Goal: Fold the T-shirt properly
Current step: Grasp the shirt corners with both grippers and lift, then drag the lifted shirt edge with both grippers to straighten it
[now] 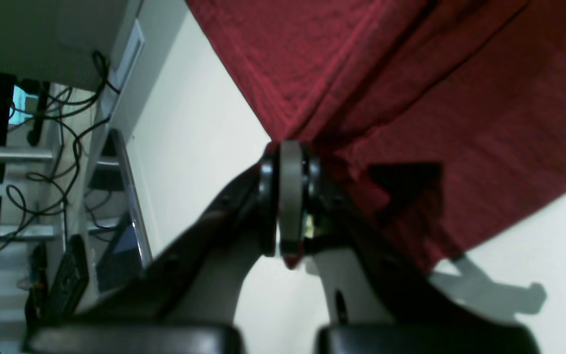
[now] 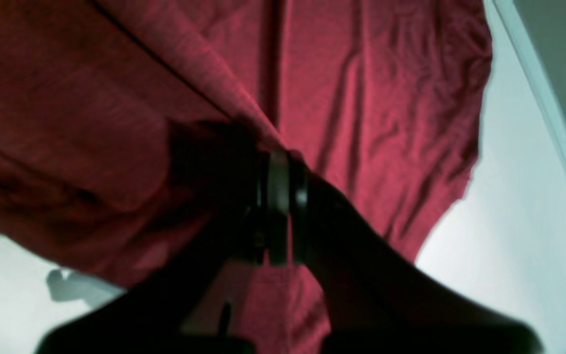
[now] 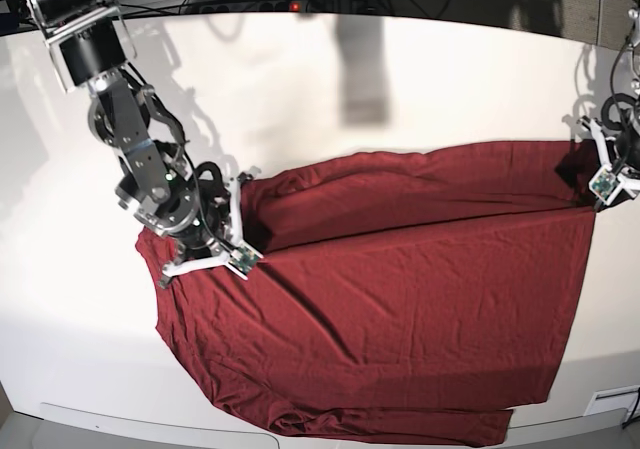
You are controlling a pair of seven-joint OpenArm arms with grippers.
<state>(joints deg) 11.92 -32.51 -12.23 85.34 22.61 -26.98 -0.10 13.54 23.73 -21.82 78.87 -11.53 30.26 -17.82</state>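
Two shut grippers on unmarked T-shirt (image 3: 400, 269)

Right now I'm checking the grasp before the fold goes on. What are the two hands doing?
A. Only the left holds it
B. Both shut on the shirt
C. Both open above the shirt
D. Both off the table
B: the left hand and right hand each pinch shirt fabric.

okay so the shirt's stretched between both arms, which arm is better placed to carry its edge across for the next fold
Probably the right pincer: it is shut on the T-shirt well inside the table. The left pincer grips a corner near the table's edge.
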